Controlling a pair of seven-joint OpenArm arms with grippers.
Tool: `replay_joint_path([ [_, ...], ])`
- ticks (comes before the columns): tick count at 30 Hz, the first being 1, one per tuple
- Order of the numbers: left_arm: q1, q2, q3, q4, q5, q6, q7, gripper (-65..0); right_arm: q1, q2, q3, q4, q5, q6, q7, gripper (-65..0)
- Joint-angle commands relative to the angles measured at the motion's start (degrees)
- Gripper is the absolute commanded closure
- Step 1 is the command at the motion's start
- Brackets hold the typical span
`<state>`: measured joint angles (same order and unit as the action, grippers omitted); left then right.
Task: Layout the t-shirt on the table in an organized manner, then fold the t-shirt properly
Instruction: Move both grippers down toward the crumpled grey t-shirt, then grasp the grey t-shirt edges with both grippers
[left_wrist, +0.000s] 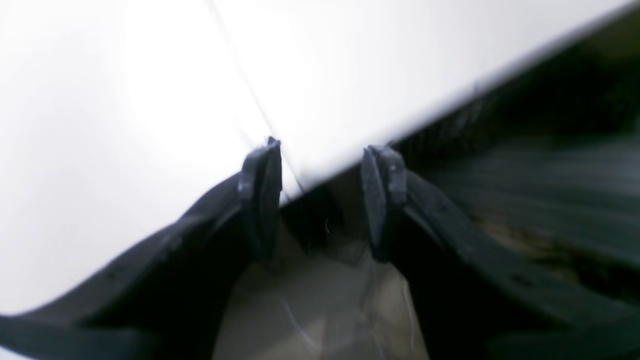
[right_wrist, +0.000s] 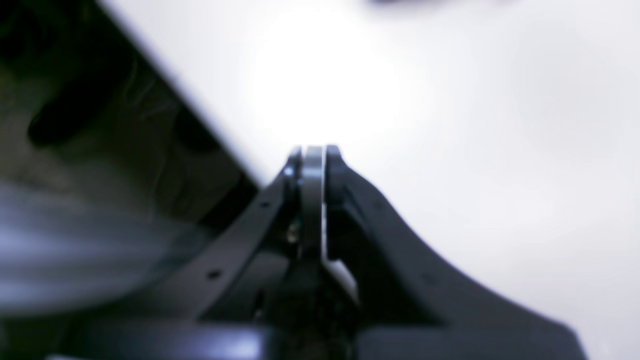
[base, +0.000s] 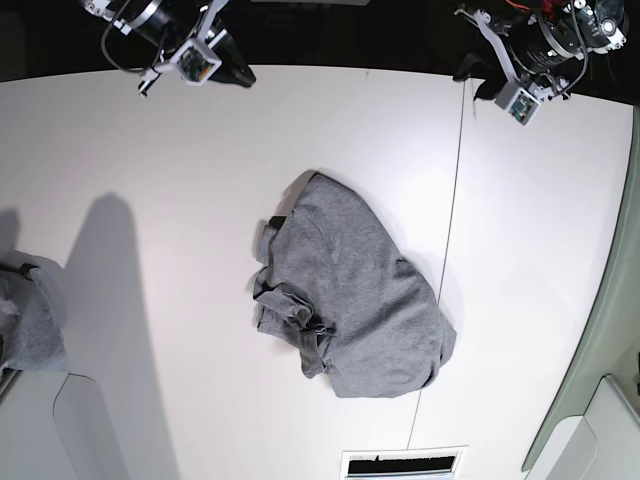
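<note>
The t-shirt is seen lying crumpled near the middle of the desk, untouched by either arm and not yet spread out. Its long axis runs diagonally, from the upper end toward the far edge down to a broad rounded end nearer the camera, with a bunched fold on its left side in the base view. A thin dark seam across the desk passes just beside the shirt's right edge.

Both arms are held back at the far edge, well apart from the shirt. The left pincer is seen with its jaws standing apart and nothing between them, over the desk's edge. The right pincer is seen pressed shut and empty.

The shirt lies forward of both pincers, between them, and neither is clearly nearer. A smaller grey bundle rests at the desk's left edge.
</note>
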<state>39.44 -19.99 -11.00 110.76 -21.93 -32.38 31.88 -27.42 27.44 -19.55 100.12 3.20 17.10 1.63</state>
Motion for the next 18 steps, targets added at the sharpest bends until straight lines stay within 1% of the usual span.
replay_joint_path([
  [1,-1.0,-0.4,-0.3,0.9,-1.3,0.1,-0.8,-28.9,2.3,-0.1,0.4,0.9,0.7,-0.6,1.3,-0.8],
  [3,-4.4,-0.7,-0.2,0.8,-2.9,0.2,-0.8,-29.6,6.7,-1.9,0.4,0.8,0.7,-0.6,1.1,-0.9],
  [5,-8.3,-1.0,-0.2,0.1,-4.8,0.2,-0.8,-34.7,11.2,-4.4,0.4,0.8,0.7,-0.6,0.3,-0.9],
  [6,-10.3,-1.0,-0.1,-0.7,-5.8,0.2,-0.8,-37.1,13.5,-5.8,0.4,0.8,0.7,-0.6,-1.2,-0.9],
  [7,-12.5,-1.0,0.1,-2.0,-6.8,0.2,-0.8,-38.1,15.8,-7.5,0.4,0.7,0.7,-0.6,-3.7,-1.4],
  [8,-14.9,-1.0,0.6,-3.6,-7.5,0.2,-0.8,-38.0,18.1,-9.2,0.4,0.5,0.7,-0.7,-6.6,-2.4],
  [9,-17.5,-1.0,1.5,-5.5,-7.9,0.2,-0.8,-38.0,20.3,-11.0,0.4,-0.1,0.7,-1.0,-8.9,-4.7],
  [10,-20.3,-1.0,2.7,-7.7,-8.0,0.2,-0.9,-38.0,22.6,-12.7,0.4,-1.3,0.7,-1.9,-9.8,-7.9],
  [12,-26.3,-1.0,6.0,-12.7,-8.0,0.4,-1.1,-38.0,27.1,-15.8,0.4,-5.0,0.7,-4.6,-9.7,-15.9],
  [14,-32.2,-1.0,10.1,-18.4,-7.4,2.2,-2.1,-38.0,31.5,-18.7,0.4,-10.0,0.6,-8.1,-9.4,-22.2],
  [16,-37.3,-0.9,13.6,-24.4,-6.0,3.6,-4.4,-38.0,35.6,-21.4,0.5,-15.2,0.2,-10.9,-9.1,-25.4],
  [18,-41.6,-0.4,15.8,-30.0,-5.0,3.9,-6.0,-38.0,39.3,-23.8,0.5,-20.3,-0.7,-11.4,-9.1,-25.6],
])
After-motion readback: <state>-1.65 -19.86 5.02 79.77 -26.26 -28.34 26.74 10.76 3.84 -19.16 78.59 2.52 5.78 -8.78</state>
